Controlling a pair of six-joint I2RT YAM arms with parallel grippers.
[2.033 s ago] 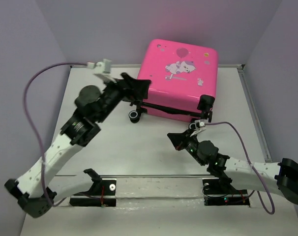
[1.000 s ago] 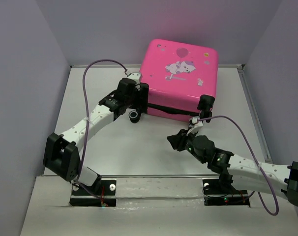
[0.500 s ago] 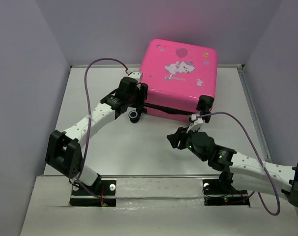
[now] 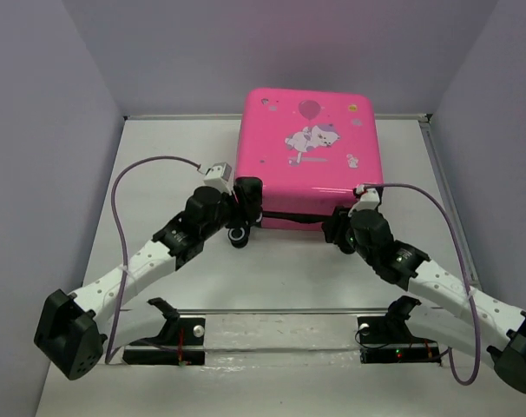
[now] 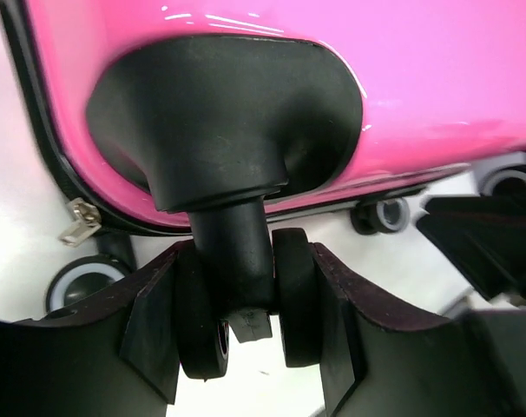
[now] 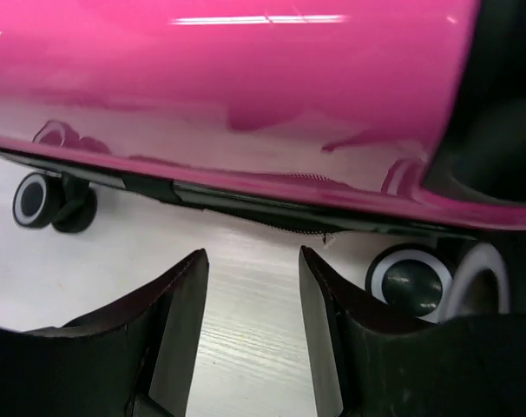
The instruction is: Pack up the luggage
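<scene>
The hot-pink luggage (image 4: 306, 156) lies flat and closed at the back of the table, cartoon print facing up. My left gripper (image 4: 246, 204) is at its near left corner. In the left wrist view the gripper (image 5: 246, 326) is shut on a black twin caster wheel (image 5: 237, 261) under the pink shell (image 5: 437, 78). My right gripper (image 4: 337, 228) is at the near right corner. In the right wrist view it (image 6: 253, 261) is open and empty, just in front of the luggage's zipper seam (image 6: 246, 195) and beside a wheel (image 6: 410, 282).
Another wheel (image 4: 238, 234) stands on the table below the left gripper. A far wheel (image 6: 42, 200) shows in the right wrist view. A silver zipper pull (image 5: 76, 221) hangs at the left corner. Grey walls enclose the table on three sides.
The luggage has turned square and shifted left and nearer. My left gripper dropped onto its near left caster and shut on it. My right gripper moved up to the near right corner.
</scene>
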